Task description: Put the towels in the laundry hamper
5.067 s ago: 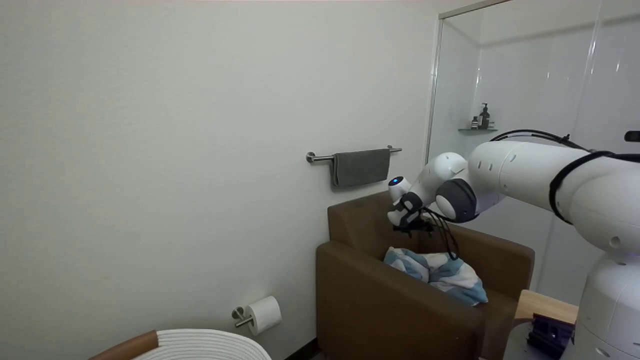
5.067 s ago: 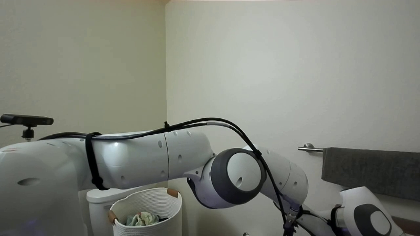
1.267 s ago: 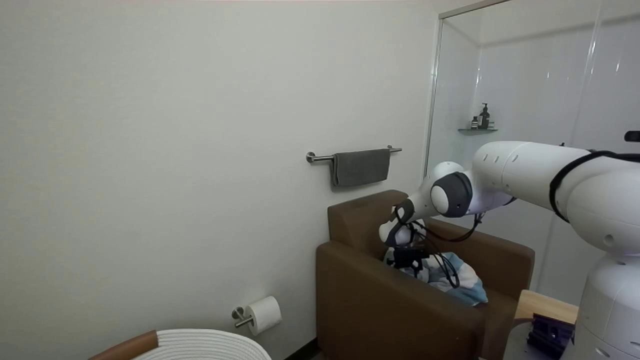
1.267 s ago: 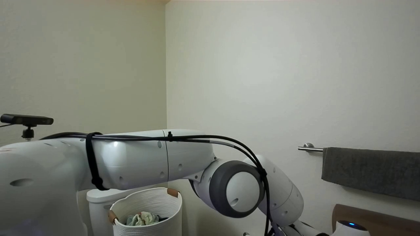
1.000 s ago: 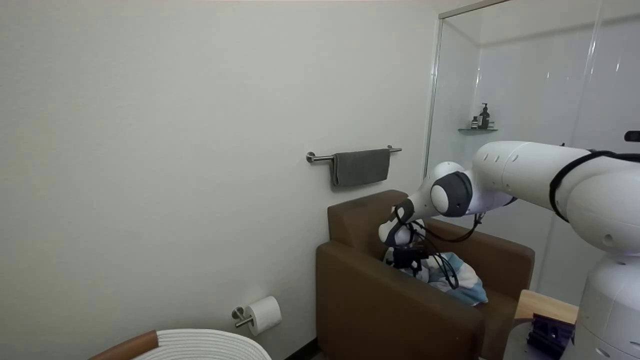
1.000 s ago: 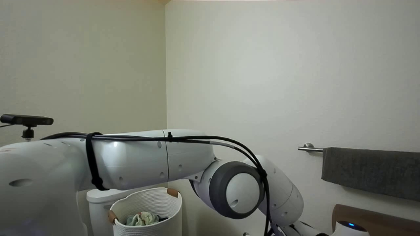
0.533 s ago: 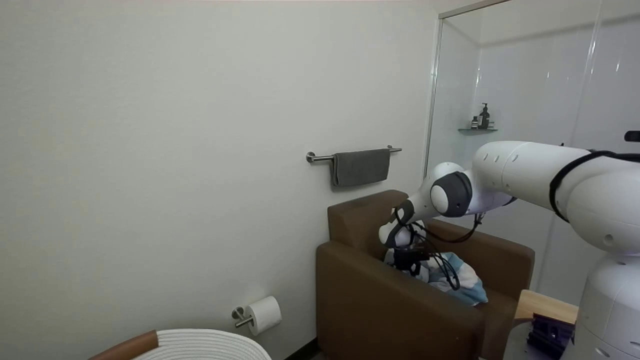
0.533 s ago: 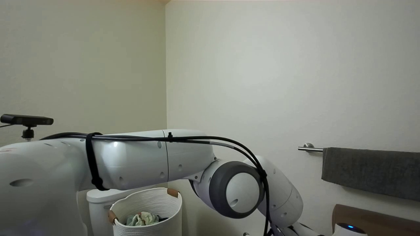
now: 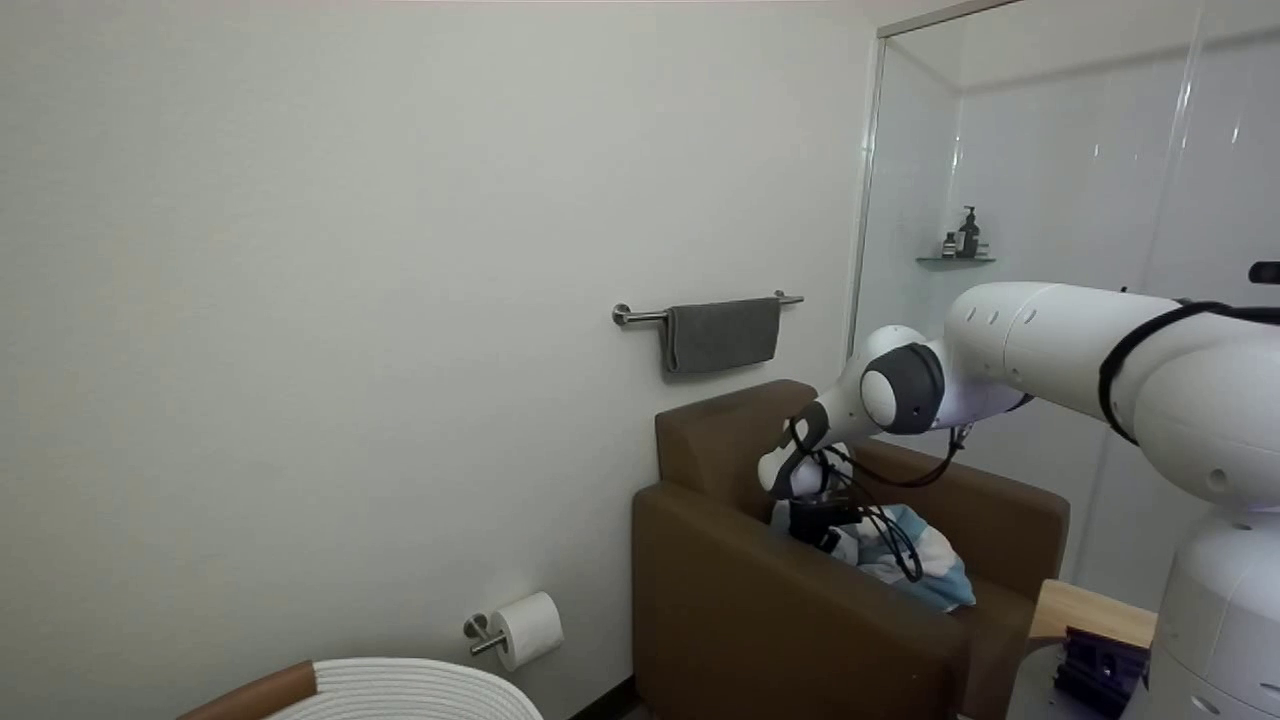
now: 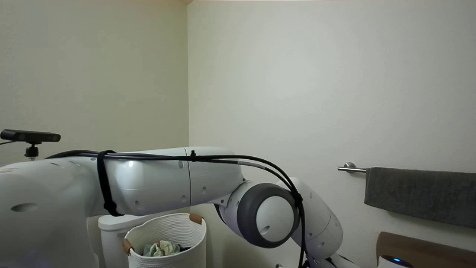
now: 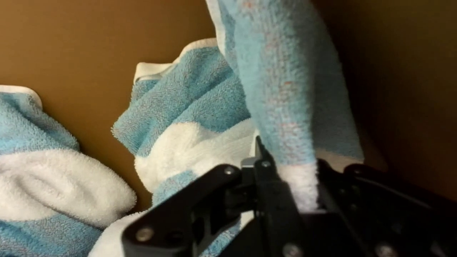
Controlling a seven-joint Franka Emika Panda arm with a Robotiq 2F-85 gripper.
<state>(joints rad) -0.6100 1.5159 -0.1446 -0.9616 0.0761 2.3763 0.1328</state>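
Exterior view: towel [image 9: 938, 560] lies on brown armchair [image 9: 785, 612] beside wall [image 9: 350, 300].

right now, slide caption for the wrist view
Black two-fingered gripper pinching a fold of blue-and-white terry towel on a brown armchair

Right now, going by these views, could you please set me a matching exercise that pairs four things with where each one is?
Things:
1. grey towel
2. pale green cloth
3. striped towel
4. dark pump bottle

Places:
A. inside the laundry hamper
B. on the corner shelf
C. partly pinched in the pincer
D. hung over the towel bar

Right pairs: 1-D; 2-A; 3-C; 4-B.
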